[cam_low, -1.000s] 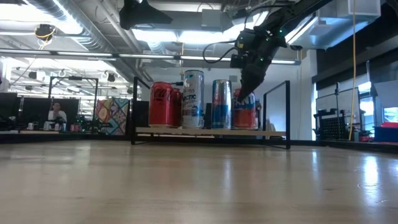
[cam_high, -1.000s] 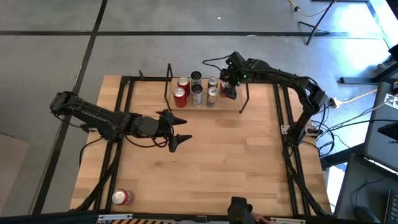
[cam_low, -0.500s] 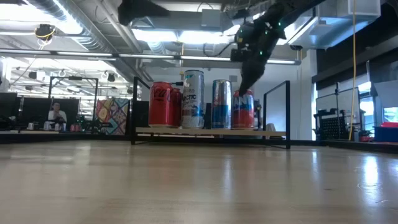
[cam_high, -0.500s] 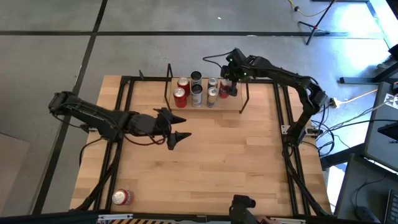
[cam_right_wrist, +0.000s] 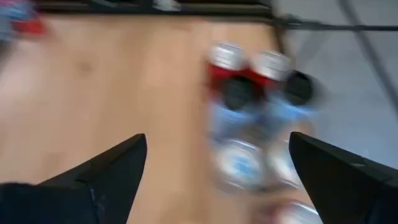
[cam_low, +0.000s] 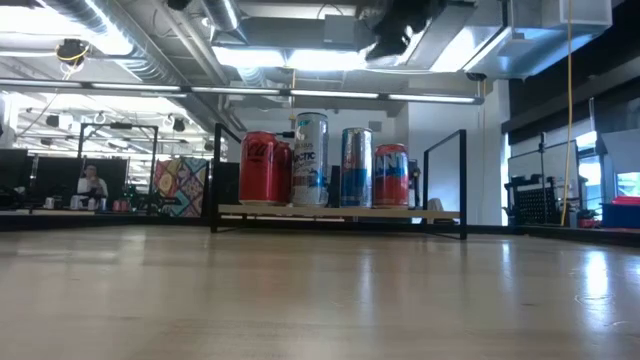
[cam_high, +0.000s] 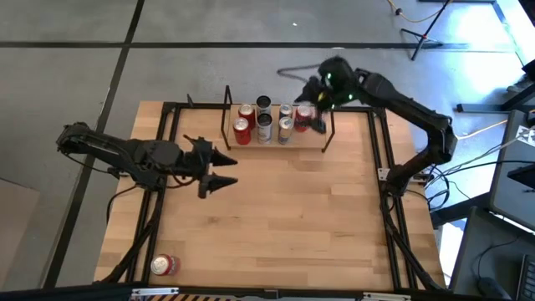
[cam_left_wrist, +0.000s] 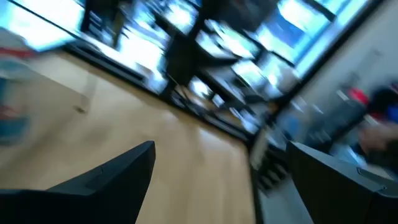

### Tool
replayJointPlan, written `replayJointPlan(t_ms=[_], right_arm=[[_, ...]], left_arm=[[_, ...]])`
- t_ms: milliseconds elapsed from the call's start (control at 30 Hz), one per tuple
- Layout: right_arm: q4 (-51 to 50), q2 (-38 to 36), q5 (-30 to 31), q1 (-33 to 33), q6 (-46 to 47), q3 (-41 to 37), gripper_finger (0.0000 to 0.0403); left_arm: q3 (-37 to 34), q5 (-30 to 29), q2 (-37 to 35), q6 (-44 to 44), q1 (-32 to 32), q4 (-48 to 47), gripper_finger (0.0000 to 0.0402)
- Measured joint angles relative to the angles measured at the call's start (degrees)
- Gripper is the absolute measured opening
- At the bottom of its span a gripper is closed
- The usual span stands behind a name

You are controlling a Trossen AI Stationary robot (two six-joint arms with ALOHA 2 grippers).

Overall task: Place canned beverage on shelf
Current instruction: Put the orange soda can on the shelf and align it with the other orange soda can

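Shelf: you find it at the table's far edge, holding seven upright cans.
Red can: your latest one stands at the shelf's right end, beside the slim blue can.
Right gripper: you have it above that end, fingers wide, holding nothing.
Left gripper: left of the shelf and nearer you, fingers wide, empty.
Spare can: lying well away from the shelf, at the table's near left corner.
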Motion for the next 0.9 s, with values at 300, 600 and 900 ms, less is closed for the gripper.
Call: replayJointPlan(t_ms=[300, 600, 900], right_arm=[[8.60, 1.06, 0.50, 20.92, 18.01, -0.13, 0.0379], [21.51, 7.78, 11.27, 37.24, 34.55, -0.15, 0.0379], [18.84, 14.49, 19.23, 48.37, 43.32, -0.15, 0.0379]], left_arm=[[0.00, 26.33, -0.76, -6.55, -3.06, -11.92, 0.0354], [0.00, 30.90, -0.69, -20.11, -11.48, -12.85, 0.0354], [0.02, 27.74, -0.67, -34.49, -25.40, -23.02, 0.0339]])
